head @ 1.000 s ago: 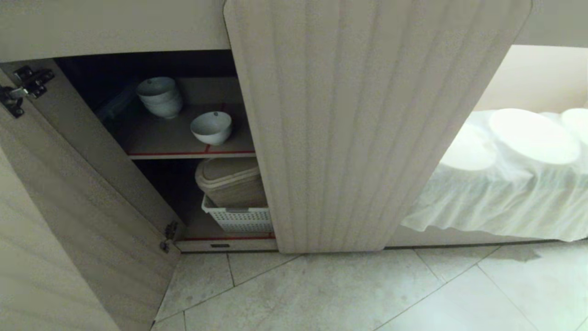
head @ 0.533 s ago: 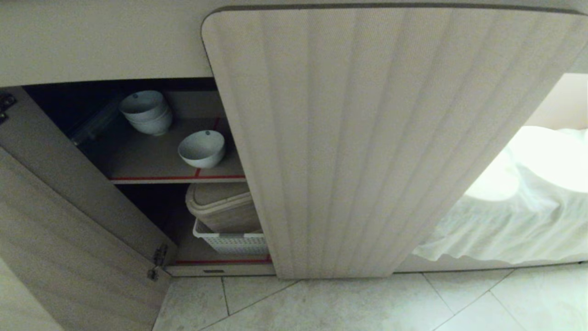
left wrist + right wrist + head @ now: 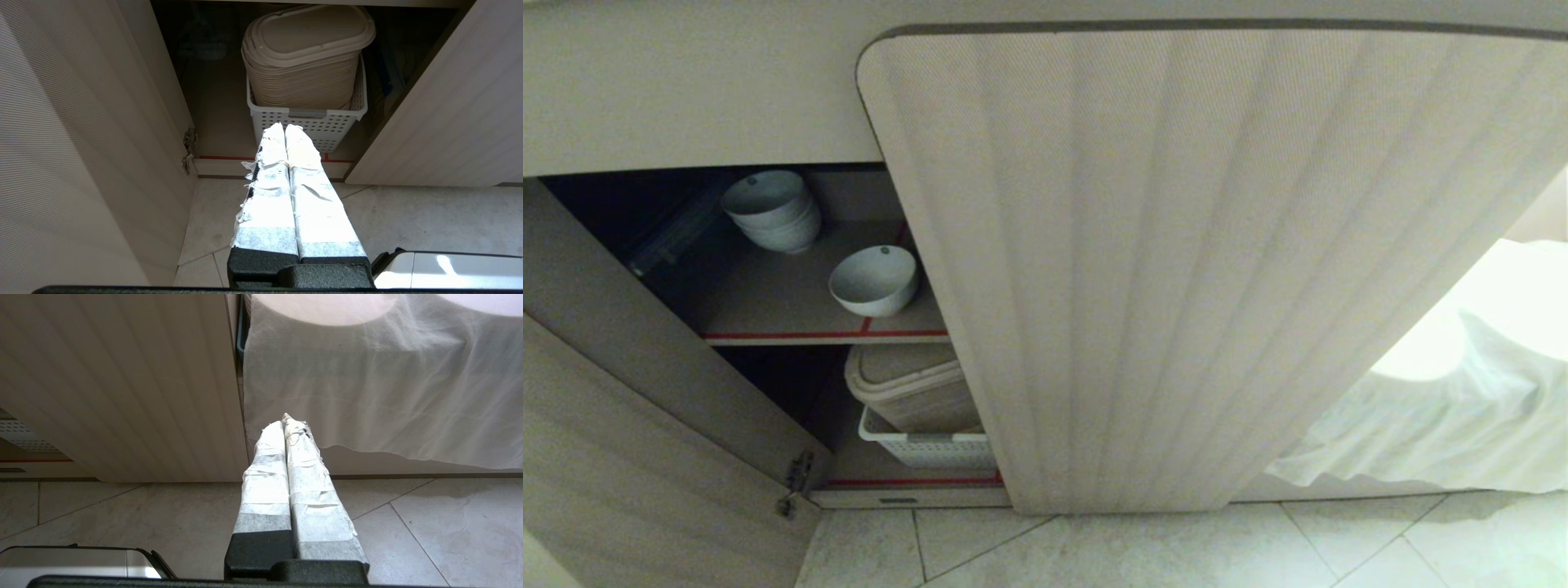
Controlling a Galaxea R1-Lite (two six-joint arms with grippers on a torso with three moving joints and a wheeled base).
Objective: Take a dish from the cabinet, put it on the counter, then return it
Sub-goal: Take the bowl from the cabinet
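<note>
We find the white ceramic bowl (image 3: pixel 874 280) alone on the cabinet's upper shelf (image 3: pixel 768 310), near the stacked bowls (image 3: pixel 768 210). We judge it stiff, slick and breakable, best pinched at the rim. Our left gripper (image 3: pixel 284 127) and right gripper (image 3: pixel 283 418) are both closed and empty. Only the head view shows the bowl; the left wrist view shows the white basket (image 3: pixel 306 122) below.
</note>
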